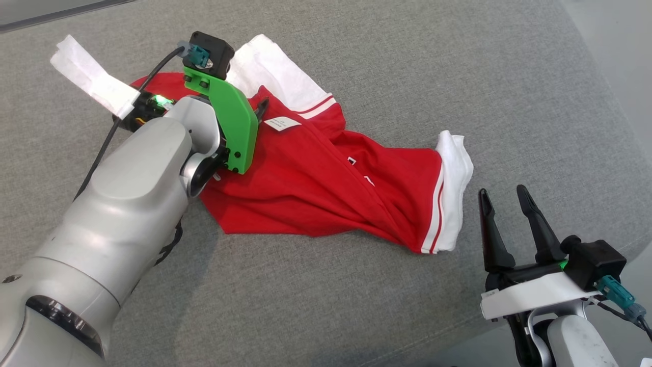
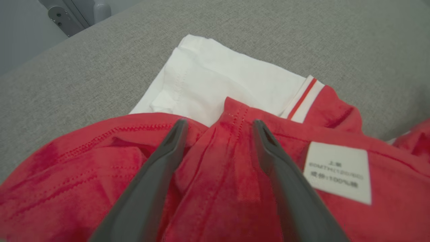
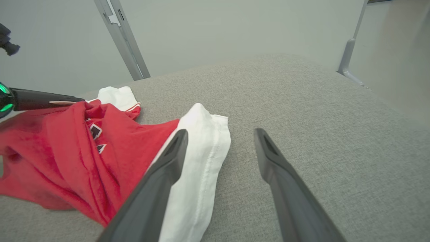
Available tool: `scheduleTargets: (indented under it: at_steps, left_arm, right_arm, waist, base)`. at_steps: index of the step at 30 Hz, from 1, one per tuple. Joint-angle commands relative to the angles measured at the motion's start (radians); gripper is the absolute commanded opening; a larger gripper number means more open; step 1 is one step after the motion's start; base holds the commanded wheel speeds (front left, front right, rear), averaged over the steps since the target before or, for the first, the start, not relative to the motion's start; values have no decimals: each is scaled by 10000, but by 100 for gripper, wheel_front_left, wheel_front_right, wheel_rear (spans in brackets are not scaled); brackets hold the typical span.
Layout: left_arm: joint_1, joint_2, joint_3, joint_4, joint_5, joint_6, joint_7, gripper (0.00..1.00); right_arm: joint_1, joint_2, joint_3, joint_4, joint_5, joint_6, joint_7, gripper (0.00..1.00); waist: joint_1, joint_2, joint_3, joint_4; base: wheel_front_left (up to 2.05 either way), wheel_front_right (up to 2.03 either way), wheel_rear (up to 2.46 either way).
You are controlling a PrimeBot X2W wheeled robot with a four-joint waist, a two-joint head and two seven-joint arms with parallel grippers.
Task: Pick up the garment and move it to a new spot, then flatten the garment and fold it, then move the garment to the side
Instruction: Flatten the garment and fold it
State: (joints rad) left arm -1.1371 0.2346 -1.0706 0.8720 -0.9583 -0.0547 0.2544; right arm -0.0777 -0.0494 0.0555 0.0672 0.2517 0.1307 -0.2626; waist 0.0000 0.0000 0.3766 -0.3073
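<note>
**Garment position.** The garment (image 1: 316,188) (a red shirt with white sleeves and red-and-white stripe trim) lies crumpled and unfolded on the counter (image 1: 407,76), which is covered in grey woven fabric. It sits left of centre in the head view. One white sleeve (image 1: 275,71) spreads toward the far side. The other sleeve (image 1: 453,188) lies bunched at the near right end of the garment. A white care label (image 1: 282,123) faces up on the red fabric, just beside the left arm's green bracket (image 1: 229,122).

**Left gripper.** The left gripper (image 2: 220,124) is positioned low over the far part of the garment, between the far sleeve and the label. Its jaws stand wide apart. In the left wrist view a raised ridge of red fabric runs up the gap between them, and the label lies just outside the right-hand finger. Contact between fingers and cloth cannot be confirmed. Nothing is clamped.

**Right gripper.** The right gripper (image 1: 503,192) is at the near right of the counter, just beside the bunched sleeve and apart from it. Its jaws are wide and hold nothing. In the right wrist view one finger overlaps the sleeve edge, and the other is over bare grey fabric.

**Surroundings.** Grey metal posts (image 3: 121,37) stand behind the counter against a pale wall.
</note>
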Motion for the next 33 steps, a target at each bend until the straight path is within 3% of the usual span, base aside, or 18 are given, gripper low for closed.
scheduleTargets:
  at_steps: [1, 3, 4, 5, 8, 10, 16, 26, 33]
  left_arm:
    - [-69, 11, -33, 32, -113, -89, 20, 100]
    - [141, -50, -152, 188, -171, -185, 227, 100]
    - [199, -53, -174, 220, -181, -216, 273, 93]
    - [234, -51, -188, 247, -182, -249, 325, 76]
    - [238, -57, -238, 276, -178, -323, 401, 44]
    - [215, -67, -276, 294, -179, -362, 415, 0]
    - [284, -110, -351, 234, -245, -510, 340, 0]
    - [407, -212, 29, -270, -558, -620, -812, 0]
    - [1660, 719, 372, -2563, -582, -584, -2652, 0]
  right_arm:
    - [-82, -23, 24, 24, -38, 1, -33, 100]
    - [-96, -23, 62, 49, -45, 1, -33, 100]
    - [-106, -23, 66, 56, -41, 1, -33, 100]
    - [-104, -23, 62, 55, -32, 1, -33, 100]
    - [-5, -23, 38, 21, -40, 1, -33, 100]
    - [46, -23, 13, 16, -49, 1, -33, 100]
    - [64, -23, -31, 86, -66, 1, -33, 100]
    - [328, -25, -160, 152, -155, 1, -33, 100]
    - [819, -25, -545, 168, -303, 1, -33, 100]
  waist:
    - [0, 0, -28, 20]
    - [0, 0, -76, 0]
    - [0, 0, -85, -10]
    - [0, 0, -93, -17]
    - [0, 0, -102, -17]
    - [0, 0, -113, -8]
    - [0, 0, -217, 29]
    - [0, 0, -682, 244]
    - [0, 0, -1402, 640]
  base:
    - [0, 0, 0]
    - [0, 0, 0]
    - [0, 0, 0]
    - [0, 0, 0]
    - [0, 0, 0]
    - [0, 0, 0]
    - [0, 0, 0]
    - [0, 0, 0]
    - [0, 0, 0]
